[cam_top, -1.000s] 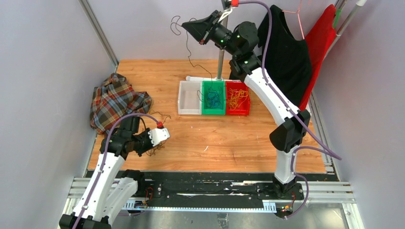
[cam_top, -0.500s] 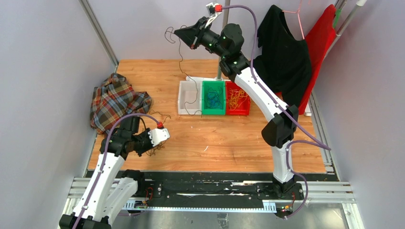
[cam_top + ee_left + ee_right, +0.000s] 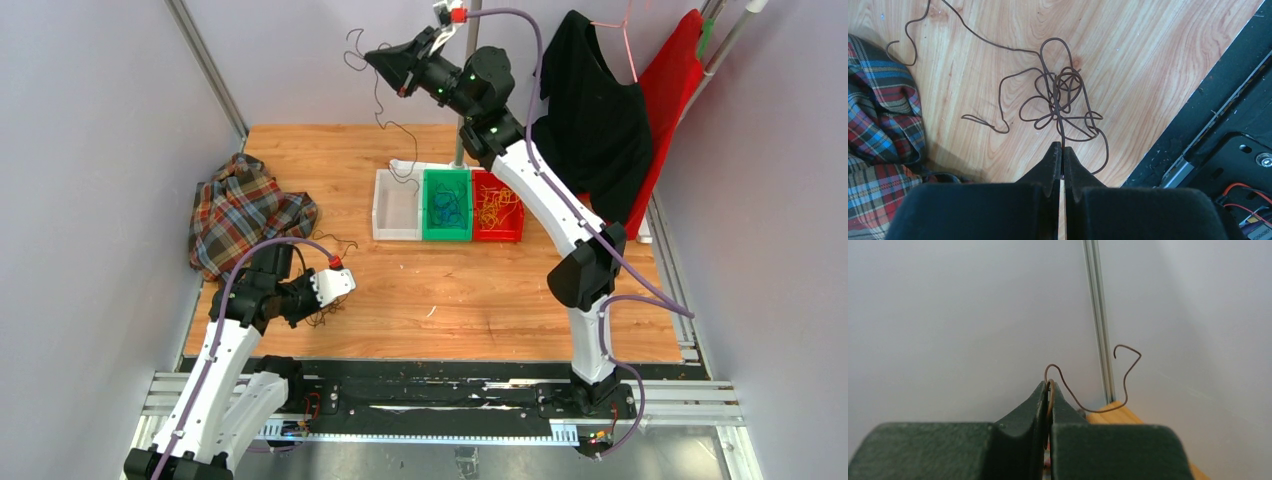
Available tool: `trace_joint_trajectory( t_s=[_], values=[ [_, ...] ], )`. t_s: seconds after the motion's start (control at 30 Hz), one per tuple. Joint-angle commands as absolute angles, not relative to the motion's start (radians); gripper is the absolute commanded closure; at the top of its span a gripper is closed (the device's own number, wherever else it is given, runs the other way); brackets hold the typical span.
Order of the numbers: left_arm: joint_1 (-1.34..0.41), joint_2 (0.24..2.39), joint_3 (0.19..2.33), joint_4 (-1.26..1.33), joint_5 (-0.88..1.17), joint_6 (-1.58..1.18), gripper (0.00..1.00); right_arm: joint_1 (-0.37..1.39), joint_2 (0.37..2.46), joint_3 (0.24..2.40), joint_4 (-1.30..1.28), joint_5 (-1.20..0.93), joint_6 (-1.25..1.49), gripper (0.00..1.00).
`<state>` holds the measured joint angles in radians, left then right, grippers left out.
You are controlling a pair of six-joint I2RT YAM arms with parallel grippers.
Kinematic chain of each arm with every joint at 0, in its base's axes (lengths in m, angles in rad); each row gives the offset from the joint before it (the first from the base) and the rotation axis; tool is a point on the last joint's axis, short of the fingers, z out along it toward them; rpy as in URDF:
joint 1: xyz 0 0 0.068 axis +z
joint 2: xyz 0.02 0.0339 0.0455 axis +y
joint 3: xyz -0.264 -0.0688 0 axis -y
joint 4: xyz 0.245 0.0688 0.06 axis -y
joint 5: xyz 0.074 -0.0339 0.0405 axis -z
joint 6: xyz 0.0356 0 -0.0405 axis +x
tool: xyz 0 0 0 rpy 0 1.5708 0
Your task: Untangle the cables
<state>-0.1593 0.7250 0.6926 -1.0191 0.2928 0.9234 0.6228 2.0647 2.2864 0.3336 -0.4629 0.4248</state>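
My left gripper [image 3: 1062,146] is shut on a strand of a dark brown cable tangle [image 3: 1060,100] lying on the wooden table near the front left; the gripper shows in the top view [image 3: 318,312]. My right gripper [image 3: 1049,384] is shut on a single dark brown cable [image 3: 1088,402], held high above the back of the table [image 3: 372,58]. That cable [image 3: 385,125] hangs down toward the white bin [image 3: 397,208]. Blue cables [image 3: 447,208] lie in the green bin and yellow-orange cables [image 3: 497,210] in the red bin.
A plaid shirt [image 3: 240,208] lies at the table's left, close to my left gripper and also in the left wrist view [image 3: 878,100]. A metal pole [image 3: 462,125] stands behind the bins. Black and red garments [image 3: 610,110] hang at the back right. The table's black front rail [image 3: 1218,125] lies in front of the tangle.
My right arm has moved slightly left with the brown cable, so its hanging end is now over the white bin. The left arm has not moved.
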Motion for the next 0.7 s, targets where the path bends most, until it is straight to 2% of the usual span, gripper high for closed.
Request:
trace_joint_trajectory(
  t_s=[0.0,0.23,0.67],
  values=[
    [-0.152,0.723,0.695,-1.009,0.318,0.914,0.99,0.645,2.043,2.14,0.361,-0.439,0.339,0.99],
    [-0.152,0.718,0.691,-1.009,0.319,0.907,0.99,0.644,2.007,1.866,0.373,-0.397,0.23,0.99],
    [-0.152,0.715,0.69,-1.01,0.334,0.909,0.99,0.669,1.85,1.516,0.335,-0.315,0.159,0.99]
  ],
)
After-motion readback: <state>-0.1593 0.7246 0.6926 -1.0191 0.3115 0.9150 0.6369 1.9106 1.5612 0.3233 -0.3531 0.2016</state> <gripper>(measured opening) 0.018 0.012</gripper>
